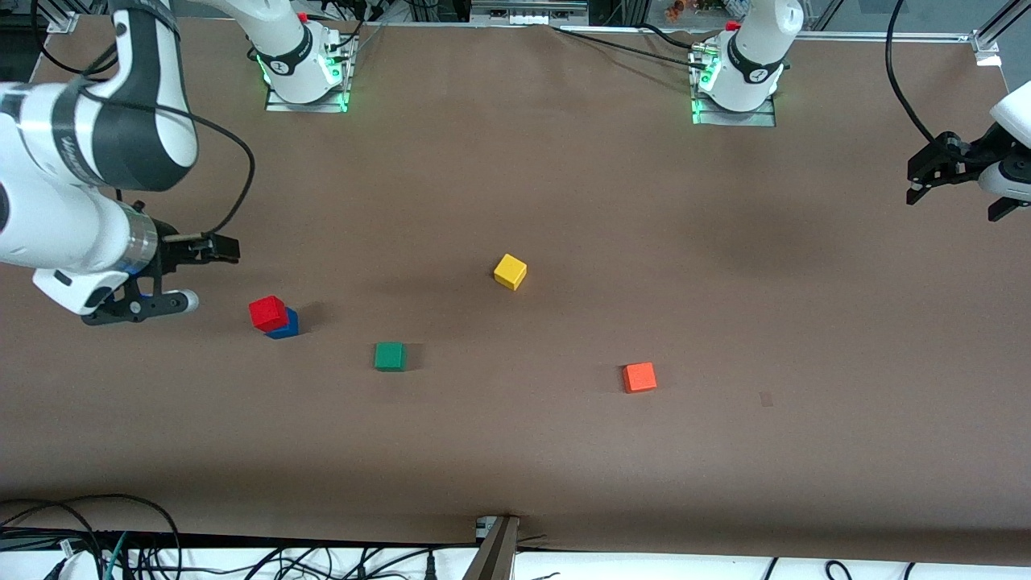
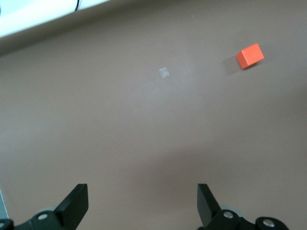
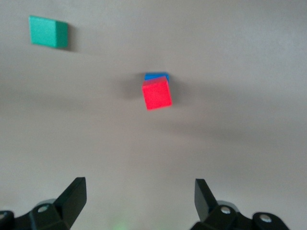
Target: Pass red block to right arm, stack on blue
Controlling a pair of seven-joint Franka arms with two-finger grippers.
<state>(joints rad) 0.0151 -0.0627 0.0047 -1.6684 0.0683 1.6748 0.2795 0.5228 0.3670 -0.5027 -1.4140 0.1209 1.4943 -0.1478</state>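
Brown table (image 1: 564, 177), blue cube (image 1: 286, 326) (red-topped), green cube (image 1: 390, 356), yellow cube (image 1: 510, 271), orange cube (image 1: 639, 377)

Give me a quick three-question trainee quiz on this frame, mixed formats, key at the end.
1. True or false: the small red cube sits on the small deep-blue cube.
2. Multiple choice: which loose cube lies nearest the front camera? A) small yellow cube B) small green cube C) small orange-red cube
3. Fill in: both the right gripper and the left gripper have their fingers ____ and hold nothing.

Key:
1. True; the red cube rests on the blue one, set slightly askew.
2. C
3. open; the right gripper is high above the table, the left waits at its own end of the brown table.
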